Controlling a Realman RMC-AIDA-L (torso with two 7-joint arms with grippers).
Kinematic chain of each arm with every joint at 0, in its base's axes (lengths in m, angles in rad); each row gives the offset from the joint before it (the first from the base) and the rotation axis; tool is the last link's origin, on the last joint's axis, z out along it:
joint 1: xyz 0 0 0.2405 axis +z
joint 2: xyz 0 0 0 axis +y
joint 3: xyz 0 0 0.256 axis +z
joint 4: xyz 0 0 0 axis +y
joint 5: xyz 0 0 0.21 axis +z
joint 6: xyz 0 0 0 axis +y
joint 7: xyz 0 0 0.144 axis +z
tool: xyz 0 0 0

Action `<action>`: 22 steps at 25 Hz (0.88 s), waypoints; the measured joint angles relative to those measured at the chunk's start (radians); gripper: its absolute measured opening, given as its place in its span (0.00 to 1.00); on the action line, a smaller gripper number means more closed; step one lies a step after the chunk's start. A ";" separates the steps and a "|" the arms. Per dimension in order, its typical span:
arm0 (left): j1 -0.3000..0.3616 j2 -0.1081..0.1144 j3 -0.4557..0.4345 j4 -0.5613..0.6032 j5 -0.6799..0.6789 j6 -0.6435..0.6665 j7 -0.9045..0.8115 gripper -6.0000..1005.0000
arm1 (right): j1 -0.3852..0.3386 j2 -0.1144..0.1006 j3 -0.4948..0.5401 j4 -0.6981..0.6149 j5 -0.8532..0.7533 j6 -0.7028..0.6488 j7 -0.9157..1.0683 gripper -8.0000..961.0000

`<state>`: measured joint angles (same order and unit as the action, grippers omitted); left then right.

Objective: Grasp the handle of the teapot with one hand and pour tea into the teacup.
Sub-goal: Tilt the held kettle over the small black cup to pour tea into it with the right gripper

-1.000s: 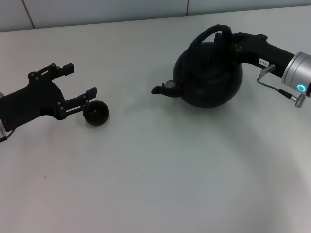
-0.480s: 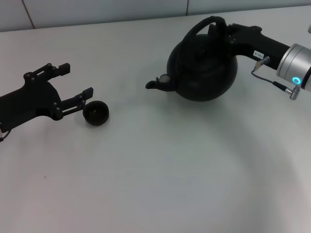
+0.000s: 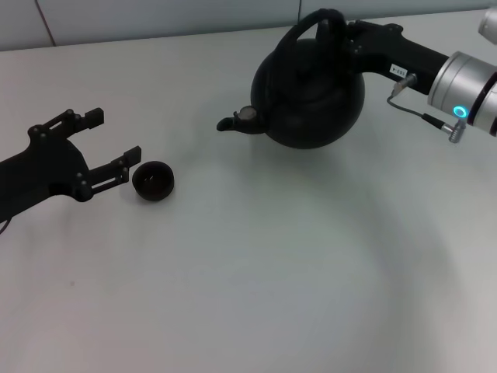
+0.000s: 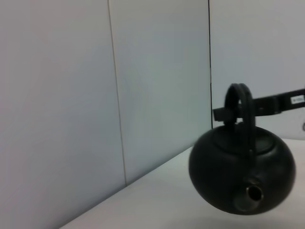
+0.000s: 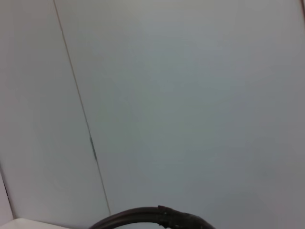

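Observation:
The round black teapot (image 3: 307,97) hangs from its arched handle (image 3: 304,27), spout pointing left toward the teacup. My right gripper (image 3: 336,31) reaches in from the right and is shut on the handle near its top. The tiny dark teacup (image 3: 153,180) stands upright on the table at the left. My left gripper (image 3: 112,137) is open just left of the cup, not touching it. The left wrist view shows the teapot (image 4: 242,179), its handle (image 4: 238,112) and spout end-on. In the right wrist view only a strip of the handle (image 5: 152,217) shows.
The white table (image 3: 256,280) spreads wide toward the front and between cup and teapot. A pale panelled wall (image 3: 155,15) runs along the table's far edge, close behind the teapot.
The right gripper has carried the teapot leftward and farther back, bringing the spout nearer the cup. The left gripper has drawn back to the left, away from the teacup.

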<state>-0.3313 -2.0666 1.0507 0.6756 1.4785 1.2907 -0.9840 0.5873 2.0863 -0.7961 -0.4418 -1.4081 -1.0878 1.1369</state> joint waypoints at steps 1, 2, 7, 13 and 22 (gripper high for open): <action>0.005 0.000 0.000 0.000 0.000 0.007 0.001 0.81 | 0.005 0.000 0.000 0.000 0.000 0.001 0.000 0.18; 0.009 0.000 0.000 0.001 0.000 0.014 0.002 0.81 | 0.014 0.000 0.000 0.001 -0.002 0.004 0.000 0.18; 0.039 0.000 0.000 0.018 0.000 0.031 0.002 0.81 | 0.033 -0.001 -0.004 0.004 -0.004 0.011 0.001 0.18; 0.066 -0.001 0.000 0.028 0.000 0.060 0.000 0.81 | 0.068 -0.001 -0.066 0.014 -0.001 0.055 0.003 0.18; 0.086 -0.001 0.000 0.032 0.000 0.094 -0.002 0.81 | 0.113 0.000 -0.107 0.027 0.000 0.065 0.002 0.18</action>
<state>-0.2456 -2.0678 1.0507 0.7075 1.4788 1.3844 -0.9856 0.7003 2.0862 -0.9026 -0.4152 -1.4080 -1.0226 1.1391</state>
